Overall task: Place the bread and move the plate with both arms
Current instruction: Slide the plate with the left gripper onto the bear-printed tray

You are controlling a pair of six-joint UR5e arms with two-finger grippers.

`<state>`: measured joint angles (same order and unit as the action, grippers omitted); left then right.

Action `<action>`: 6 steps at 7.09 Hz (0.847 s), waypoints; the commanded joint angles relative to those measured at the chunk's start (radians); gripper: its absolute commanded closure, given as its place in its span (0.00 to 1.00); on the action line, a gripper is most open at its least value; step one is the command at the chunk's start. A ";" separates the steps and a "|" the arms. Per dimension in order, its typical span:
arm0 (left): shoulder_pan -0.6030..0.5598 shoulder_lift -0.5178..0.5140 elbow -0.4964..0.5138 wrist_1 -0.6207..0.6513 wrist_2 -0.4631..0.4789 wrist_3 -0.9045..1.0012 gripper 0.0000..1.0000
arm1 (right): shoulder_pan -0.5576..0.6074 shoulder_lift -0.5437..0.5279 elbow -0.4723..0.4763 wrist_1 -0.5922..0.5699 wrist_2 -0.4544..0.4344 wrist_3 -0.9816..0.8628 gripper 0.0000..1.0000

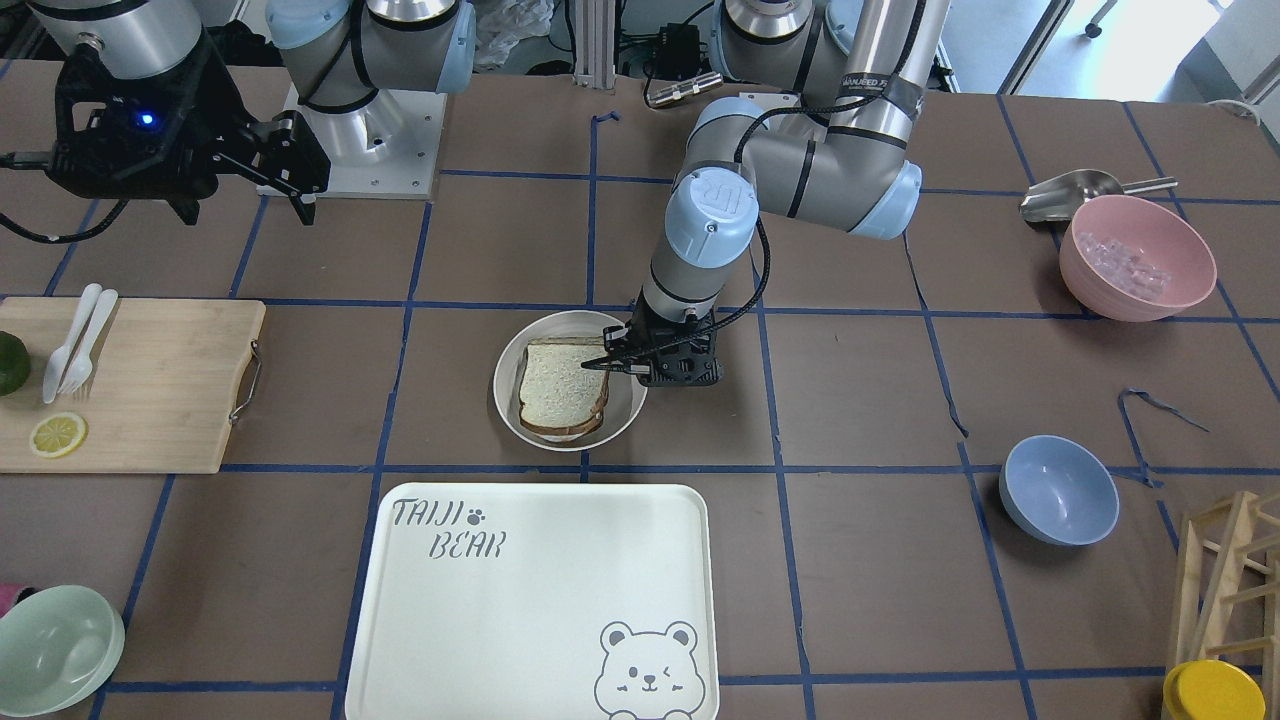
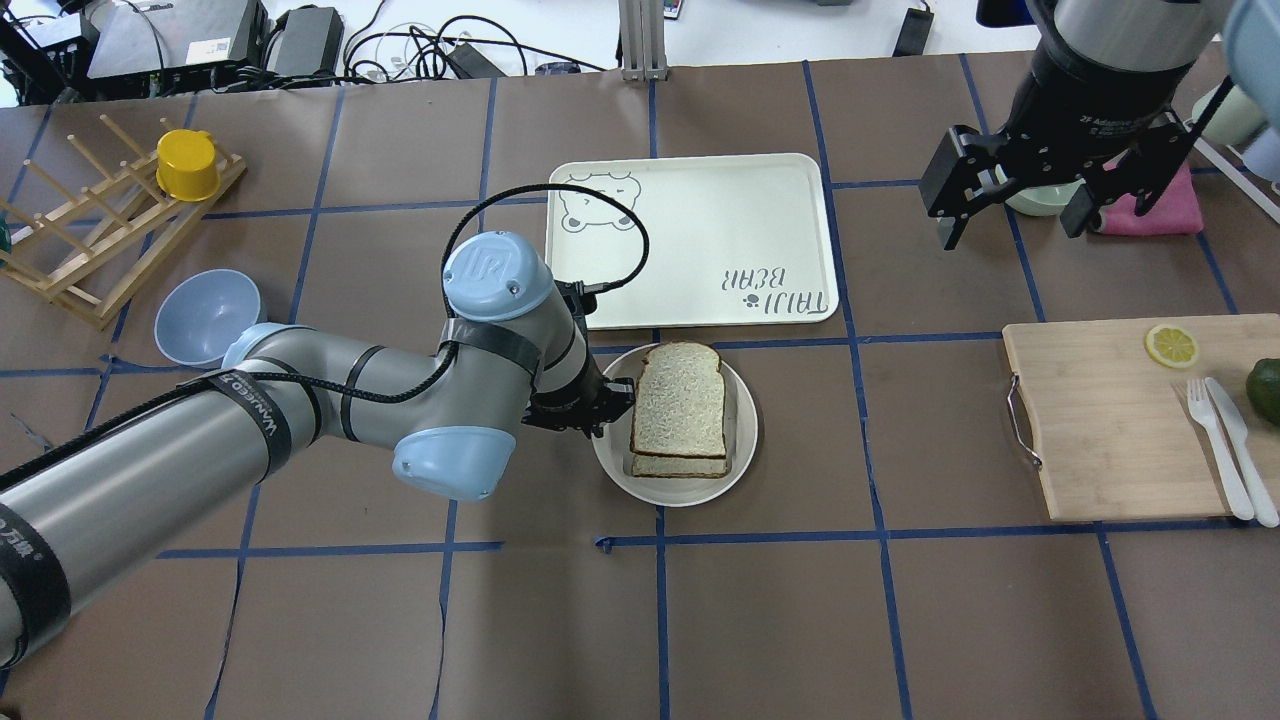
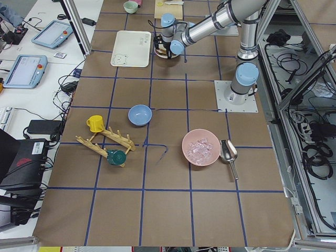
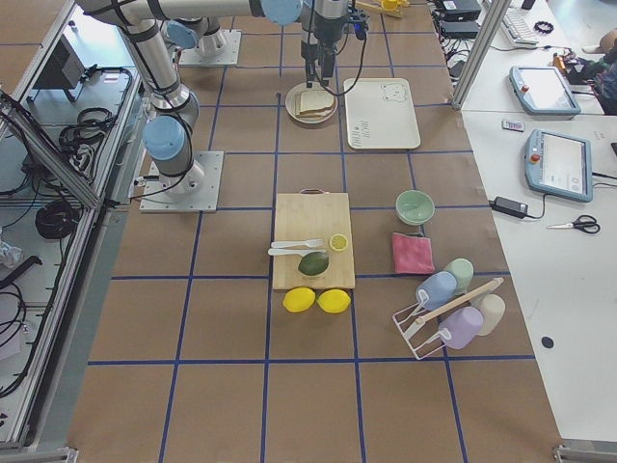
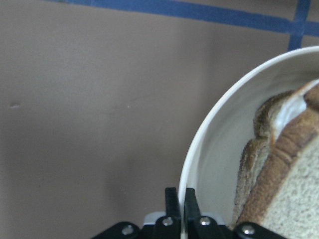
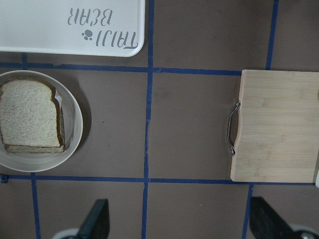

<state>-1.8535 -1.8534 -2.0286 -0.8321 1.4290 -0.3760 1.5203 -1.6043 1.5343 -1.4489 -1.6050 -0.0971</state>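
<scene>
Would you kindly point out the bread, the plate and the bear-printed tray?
bread (image 2: 682, 400), overhead exterior view, centre of the top crumb.
plate (image 2: 743, 432), overhead exterior view, bare right rim.
tray (image 2: 690, 240), overhead exterior view, bare middle.

Two bread slices (image 1: 560, 385) (image 1: 562, 433), one plate (image 1: 510, 360), one tray (image 1: 530, 600), three bowls (image 1: 1100, 290) (image 1: 1060, 490) (image 1: 55, 650), one cutting board (image 1: 150, 390)

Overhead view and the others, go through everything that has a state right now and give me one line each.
left gripper, shut on the plate's rim
right gripper, open, holding nothing
bread, lying flat on the lower slice
plate, holding both slices, rim pinched
pink bowl, holding clear chunks
</scene>
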 commanded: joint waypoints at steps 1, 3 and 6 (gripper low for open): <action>0.005 0.013 0.018 -0.018 -0.009 0.026 1.00 | 0.000 -0.002 -0.006 -0.002 -0.001 -0.010 0.00; 0.011 0.019 0.025 -0.015 -0.010 0.055 1.00 | 0.001 -0.003 -0.002 0.002 0.016 0.005 0.00; 0.022 0.028 0.030 -0.015 -0.012 0.055 1.00 | 0.001 -0.002 0.003 0.002 0.019 0.007 0.00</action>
<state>-1.8398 -1.8278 -2.0006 -0.8464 1.4183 -0.3212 1.5215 -1.6073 1.5352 -1.4467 -1.5873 -0.0919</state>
